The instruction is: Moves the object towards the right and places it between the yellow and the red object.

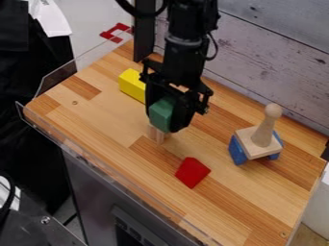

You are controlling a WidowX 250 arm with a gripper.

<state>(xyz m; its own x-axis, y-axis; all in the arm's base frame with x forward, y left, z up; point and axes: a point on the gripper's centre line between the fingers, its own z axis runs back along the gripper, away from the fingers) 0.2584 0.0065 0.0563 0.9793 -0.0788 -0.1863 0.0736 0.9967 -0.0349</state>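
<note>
The black gripper [166, 111] hangs over the upper middle of the wooden table, shut on a green block [161, 115]. Pale wooden pieces [156, 134] show just below the green block; whether they are joined to it I cannot tell. Up and to the left of the gripper lies the yellow block [132, 85], partly hidden behind it. The red block [192, 172] rests on the table below and to the right of the green one.
At the right, a wooden piece with an upright knobbed handle [262, 134] sits on blue blocks [237, 151]. A clear rim edges the table [257, 192] on the left and front. A plank wall [276, 62] rises behind, and a red clamp-like piece [116, 32] is at the top left.
</note>
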